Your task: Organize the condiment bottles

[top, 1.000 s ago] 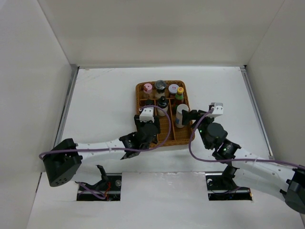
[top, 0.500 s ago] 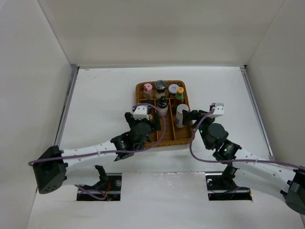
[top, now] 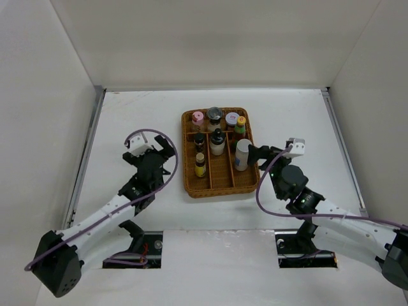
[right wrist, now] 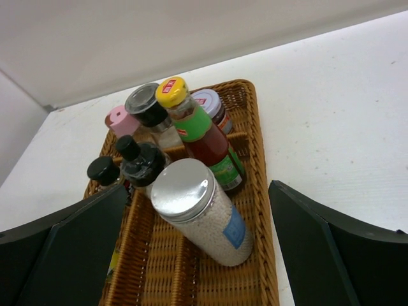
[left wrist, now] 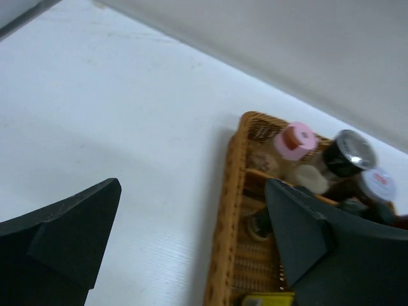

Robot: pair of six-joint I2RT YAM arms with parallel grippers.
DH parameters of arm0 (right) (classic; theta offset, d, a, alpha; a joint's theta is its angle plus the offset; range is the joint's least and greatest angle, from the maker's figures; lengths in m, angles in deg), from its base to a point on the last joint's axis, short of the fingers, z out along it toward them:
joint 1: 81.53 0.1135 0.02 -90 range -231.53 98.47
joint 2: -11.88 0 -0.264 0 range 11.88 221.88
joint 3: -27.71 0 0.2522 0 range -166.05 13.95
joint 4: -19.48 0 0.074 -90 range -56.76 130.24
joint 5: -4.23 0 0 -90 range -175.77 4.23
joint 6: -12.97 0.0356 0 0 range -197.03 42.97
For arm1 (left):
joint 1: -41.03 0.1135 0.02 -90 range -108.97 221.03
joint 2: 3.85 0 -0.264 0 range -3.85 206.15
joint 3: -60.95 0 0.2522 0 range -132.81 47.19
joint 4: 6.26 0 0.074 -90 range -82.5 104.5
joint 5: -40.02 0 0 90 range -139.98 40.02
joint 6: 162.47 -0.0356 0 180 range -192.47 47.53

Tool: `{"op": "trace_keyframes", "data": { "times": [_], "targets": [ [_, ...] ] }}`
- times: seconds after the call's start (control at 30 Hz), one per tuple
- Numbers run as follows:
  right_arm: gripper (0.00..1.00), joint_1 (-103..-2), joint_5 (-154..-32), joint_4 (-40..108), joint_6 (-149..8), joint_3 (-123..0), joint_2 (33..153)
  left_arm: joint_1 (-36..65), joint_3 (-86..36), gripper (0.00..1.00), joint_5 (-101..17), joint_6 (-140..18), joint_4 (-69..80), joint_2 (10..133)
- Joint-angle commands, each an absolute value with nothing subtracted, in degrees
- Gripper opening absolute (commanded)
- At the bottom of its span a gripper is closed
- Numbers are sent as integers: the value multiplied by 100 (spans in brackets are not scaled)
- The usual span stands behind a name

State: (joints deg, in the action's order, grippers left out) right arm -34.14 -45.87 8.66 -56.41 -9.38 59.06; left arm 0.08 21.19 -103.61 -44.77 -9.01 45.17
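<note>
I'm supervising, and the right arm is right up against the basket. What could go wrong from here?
The open right tool sits at the clear silver-lidded jar of white grains. The jar stands well above the low rim of the brown wicker tray, so a high or off-centre push might tip it. The yellow-capped red-and-green bottle stands just behind the jar, and a finger driving further in could knock it into its neighbours.

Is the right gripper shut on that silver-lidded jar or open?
Open. In the right wrist view the right gripper has its fingers wide apart either side of the silver-lidded jar, with a gap on each side.
</note>
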Motion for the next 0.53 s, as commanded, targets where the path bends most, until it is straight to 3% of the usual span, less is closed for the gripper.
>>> {"op": "trace_keyframes", "data": {
  "times": [0.0,0.17,0.5],
  "targets": [
    [100,-3499,-4271,600,-5523,-855,5820,957,2013,100,-9160,-2935,307,4747],
    [100,-3640,-4165,643,-5400,-811,5802,2077,1406,100,-7715,-2703,1303,5117],
    [100,-3693,-4244,758,-5303,-837,5855,1489,949,100,-7924,-2808,1506,5038]
  ]
}}
